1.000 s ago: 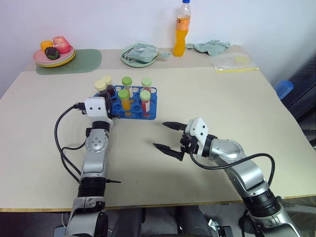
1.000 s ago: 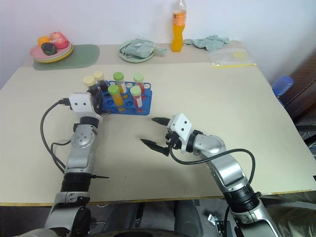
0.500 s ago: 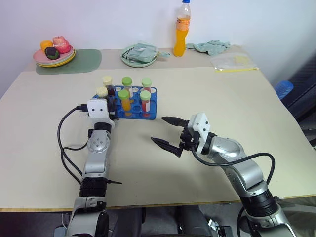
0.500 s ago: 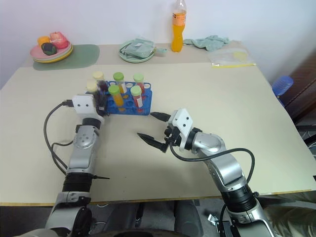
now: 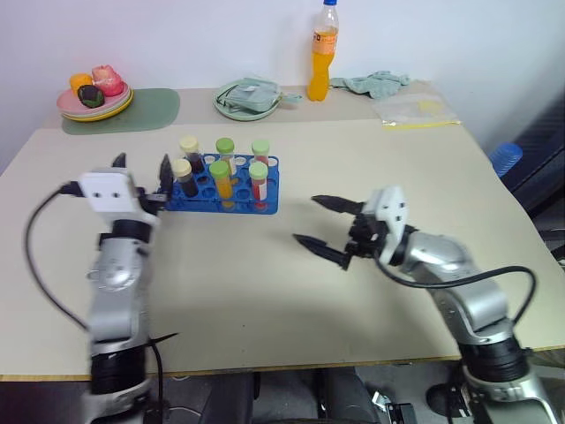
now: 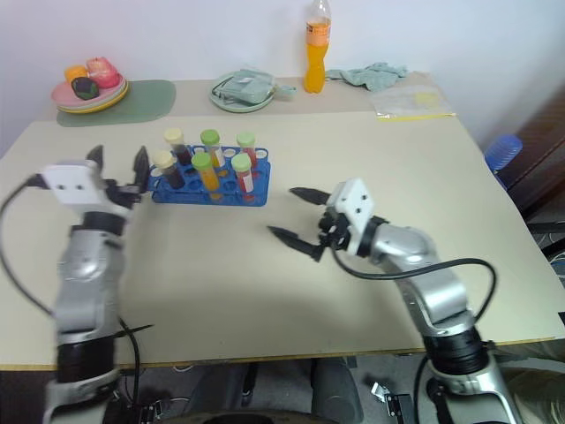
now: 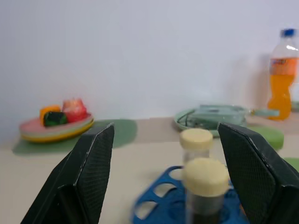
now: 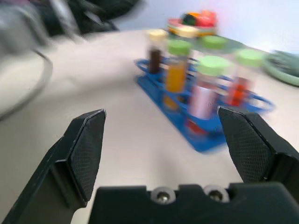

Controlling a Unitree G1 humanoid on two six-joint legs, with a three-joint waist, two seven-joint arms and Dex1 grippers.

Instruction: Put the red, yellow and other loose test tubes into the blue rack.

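The blue rack (image 5: 268, 201) stands on the beige table, left of centre. Several test tubes stand upright in it: two dark red-brown ones with cream caps (image 5: 182, 174) at its left end, and yellow (image 5: 221, 179) and red (image 5: 258, 181) ones with green caps. My left gripper (image 5: 141, 163) hangs open just left of the rack, raised above the table and apart from the tubes. In the left wrist view its fingers (image 7: 88, 177) frame the nearest cream-capped tube (image 7: 205, 179). My right gripper (image 5: 306, 220) is open and empty over bare table, right of the rack.
Along the back edge sit a plate of fruit (image 5: 93, 93) on a green mat (image 5: 146, 108), a green plate (image 5: 250, 99) with a cloth, an orange drink bottle (image 5: 325, 51), a crumpled cloth (image 5: 380, 82) and a plastic bag (image 5: 419, 110).
My left gripper has opened, letting go of the cream-capped dark tube in the rack's left end, and drawn back, up and to the left. My right gripper has shifted right and slightly up.
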